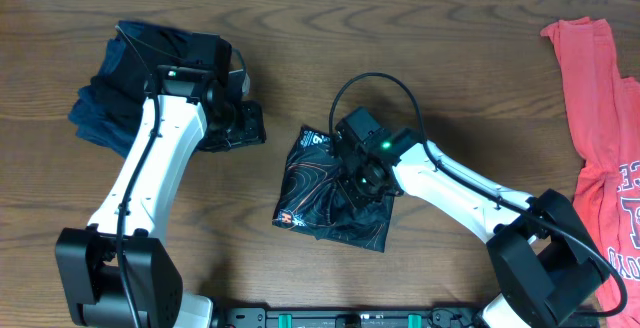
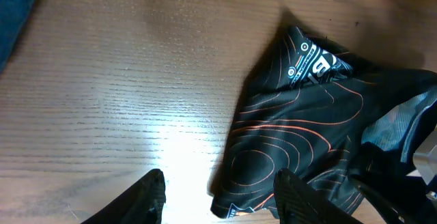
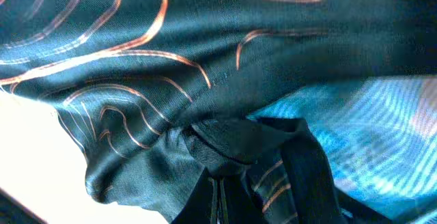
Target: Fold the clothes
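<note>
At the centre of the counter (image 1: 420, 38) lies the jersey (image 1: 315, 193), a crumpled black garment with thin orange contour lines and a small white logo patch near its upper corner. It is bunched rather than flat, and its lower hem is ragged.

Left wrist view: the jersey (image 2: 293, 149) fills the right half of the frame, logo corner uppermost, with a paler grey-blue inner face exposed at its right side.

Right wrist view: the jersey (image 3: 205, 53) fills the frame, its cloth gathered into a tight knot of folds at the fingertips.

The right claw (image 1: 362, 183) sits on the jersey's right portion, clenched on a pinch of the cloth. In its own view the right claw (image 3: 218, 197) has its jaws together, with a dark fold drawn in between them.

The left claw (image 1: 240, 128) is apart from the jersey, to its upper left, at the right edge of the pile (image 1: 130, 83). Its jaws are released. In its own view the left claw (image 2: 222, 197) shows two dark fingers (image 2: 151, 198) set apart, framing bare wood and the jersey's lower corner.

The pile, of navy and black cloth, occupies the counter's upper left. The T-shirt (image 1: 600, 138), coral red with white lettering, lies along the right edge, well apart from the jersey and partly cut off by the frame.
</note>
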Controlling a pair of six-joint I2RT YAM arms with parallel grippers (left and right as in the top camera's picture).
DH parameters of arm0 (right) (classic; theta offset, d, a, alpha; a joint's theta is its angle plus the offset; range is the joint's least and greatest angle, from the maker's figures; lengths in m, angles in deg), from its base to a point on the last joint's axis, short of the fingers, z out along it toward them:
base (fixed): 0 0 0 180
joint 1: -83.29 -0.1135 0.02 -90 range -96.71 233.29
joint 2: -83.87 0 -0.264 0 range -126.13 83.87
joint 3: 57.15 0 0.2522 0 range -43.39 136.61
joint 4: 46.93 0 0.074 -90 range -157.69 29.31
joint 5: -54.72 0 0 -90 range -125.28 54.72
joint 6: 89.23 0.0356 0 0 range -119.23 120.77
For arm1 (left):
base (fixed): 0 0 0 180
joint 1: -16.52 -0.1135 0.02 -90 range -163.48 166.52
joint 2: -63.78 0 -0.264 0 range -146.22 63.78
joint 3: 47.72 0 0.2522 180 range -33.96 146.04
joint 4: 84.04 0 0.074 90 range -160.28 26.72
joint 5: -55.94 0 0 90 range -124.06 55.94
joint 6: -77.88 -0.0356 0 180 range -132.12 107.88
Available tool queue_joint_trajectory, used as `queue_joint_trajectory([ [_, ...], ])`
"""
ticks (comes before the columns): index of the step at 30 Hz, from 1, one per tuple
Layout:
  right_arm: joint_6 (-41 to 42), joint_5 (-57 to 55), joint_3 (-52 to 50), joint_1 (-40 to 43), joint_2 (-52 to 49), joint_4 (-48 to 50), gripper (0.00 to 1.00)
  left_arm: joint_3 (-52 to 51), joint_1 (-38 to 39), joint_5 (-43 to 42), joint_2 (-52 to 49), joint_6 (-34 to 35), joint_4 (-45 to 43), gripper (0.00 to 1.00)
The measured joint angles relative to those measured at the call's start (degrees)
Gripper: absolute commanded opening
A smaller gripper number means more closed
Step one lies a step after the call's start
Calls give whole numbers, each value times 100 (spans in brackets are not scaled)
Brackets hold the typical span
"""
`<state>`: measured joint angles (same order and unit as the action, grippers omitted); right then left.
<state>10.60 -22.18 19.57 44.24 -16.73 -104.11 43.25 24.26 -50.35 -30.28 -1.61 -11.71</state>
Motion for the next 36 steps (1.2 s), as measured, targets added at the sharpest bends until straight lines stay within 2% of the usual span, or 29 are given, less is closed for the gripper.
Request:
queue_joint_trajectory([
  [5, 85, -57, -2, 0, 4, -599, 1, 0, 0, 0, 0, 0, 0, 53],
  [10, 627, -732, -4, -15, 4, -1469, 2, -2, 0, 0, -2, 0, 0, 54],
  [12, 802, -927, -4, -26, 4, -1567, 8, -2, 2, 0, -2, 0, 0, 53],
  [14, 920, -1058, -4, -31, 4, -1572, 13, -2, 0, 0, -2, 0, 0, 54],
  [24, 1189, -1185, -4, -31, 83, -1460, 15, -2, 0, 0, 0, 0, 0, 53],
  [32, 1156, -1209, -9, -31, 1032, -1045, 18, -2, 0, 2, 0, 0, 0, 53],
  [36, 1080, -1209, -9, -31, 1093, -966, 23, -2, 0, 0, -2, 0, 2, 54],
])
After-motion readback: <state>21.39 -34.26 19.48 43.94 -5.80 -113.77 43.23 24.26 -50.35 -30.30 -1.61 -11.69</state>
